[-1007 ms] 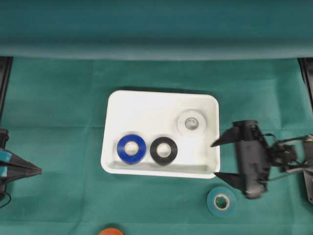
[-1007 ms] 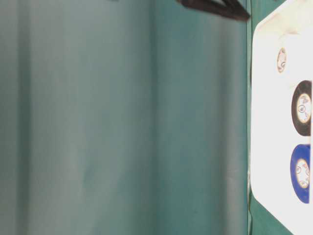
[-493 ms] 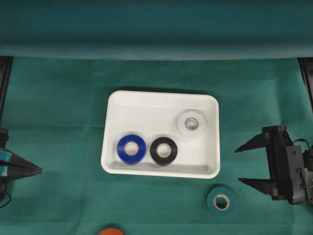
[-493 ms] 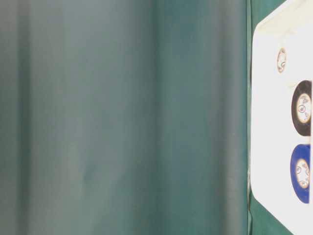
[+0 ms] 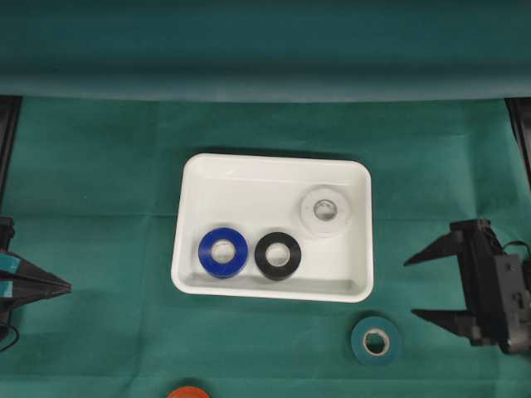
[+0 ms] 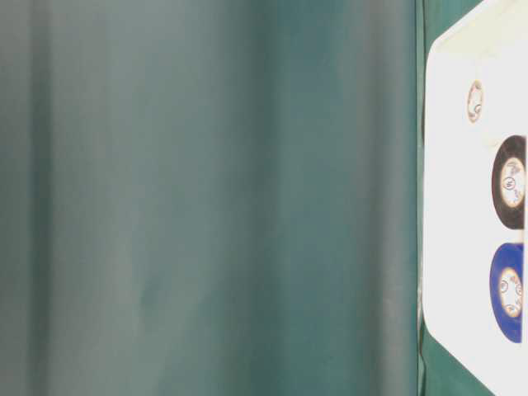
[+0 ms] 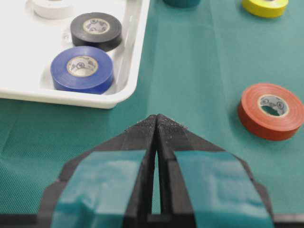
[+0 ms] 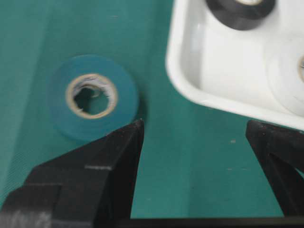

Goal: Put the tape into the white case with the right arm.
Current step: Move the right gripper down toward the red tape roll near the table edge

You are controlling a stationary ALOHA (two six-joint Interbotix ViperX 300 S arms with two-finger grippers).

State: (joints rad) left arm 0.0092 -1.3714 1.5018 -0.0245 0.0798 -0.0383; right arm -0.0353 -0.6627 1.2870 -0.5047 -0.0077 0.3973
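Note:
The white case lies mid-table and holds a blue roll, a black roll and a white roll. A green tape roll lies flat on the cloth just off the case's near right corner. My all-black right gripper hovers to the right of the case, open and empty. In the right wrist view the green tape sits just beyond the left finger of that gripper, and the case rim lies ahead. My left gripper rests shut at the far left.
An orange roll and a yellow roll lie on the green cloth in front of the case. The orange roll touches the bottom edge of the overhead view. A dark green backdrop rises behind the table.
My right gripper has drawn back rightward from the case's right edge, staying open. The left arm and all rolls are unmoved.

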